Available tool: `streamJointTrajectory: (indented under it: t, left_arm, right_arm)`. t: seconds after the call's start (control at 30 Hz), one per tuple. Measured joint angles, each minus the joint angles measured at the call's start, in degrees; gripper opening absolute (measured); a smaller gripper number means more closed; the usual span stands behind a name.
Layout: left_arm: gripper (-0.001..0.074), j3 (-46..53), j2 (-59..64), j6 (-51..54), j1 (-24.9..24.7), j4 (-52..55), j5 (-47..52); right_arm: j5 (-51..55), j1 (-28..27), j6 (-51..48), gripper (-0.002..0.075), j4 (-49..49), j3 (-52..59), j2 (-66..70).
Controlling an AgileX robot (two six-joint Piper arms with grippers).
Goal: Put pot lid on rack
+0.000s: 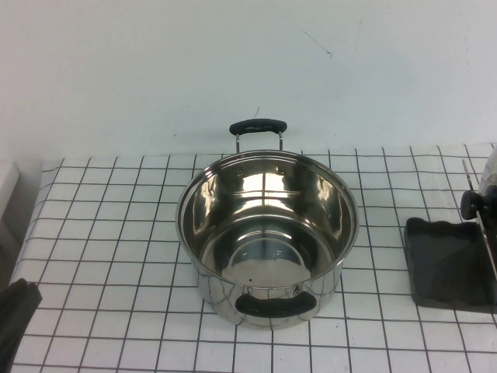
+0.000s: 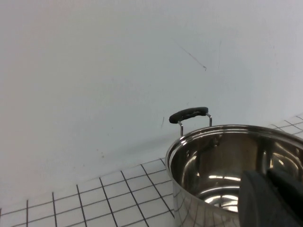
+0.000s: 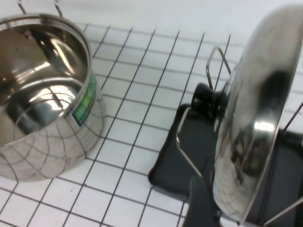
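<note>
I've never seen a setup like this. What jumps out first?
The deep shiny steel pot with black loop handles sits uncovered mid-table on the checked cloth. At the far right, the mirror-polished domed lid with its black knob stands on edge in the dark grey wire rack. The left gripper sits at the table's near-left edge; the right gripper is beside the lid.

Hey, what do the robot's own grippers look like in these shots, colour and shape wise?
Little of them shows. The left gripper is a matte black, blocky piece with rounded edges beside the pot; the high view shows only a dark wedge at the table's left edge. The right gripper appears as one dark, tapering finger near the pot lid on the rack. No cables or markings are visible.
</note>
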Motion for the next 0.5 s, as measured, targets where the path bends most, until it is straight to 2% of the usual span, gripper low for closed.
streamJointTrajectory:
  t: [0.2,0.27,0.37,0.5]
  left_arm:
    - [-0.0002,0.1,-3.1,-1.3,0.0,-0.1,1.9]
    - [-0.0002,0.1,-4.1,-1.4,0.0,-0.2,4.6]
    - [-0.0002,0.7,-4.2,-1.3,0.0,-0.8,13.3]
    - [-0.0002,2.2,-4.2,-1.3,0.0,-1.7,27.4]
  right_arm:
    - [2.9,0.0,-2.0,0.0456,4.7,0.0,-2.4]
    - [4.1,0.0,-6.1,0.0454,10.7,0.0,-2.4]
    - [7.3,0.6,-15.1,0.0424,25.4,0.0,-2.4]
    - [12.2,3.7,-27.8,0.0323,41.4,0.0,-2.4]
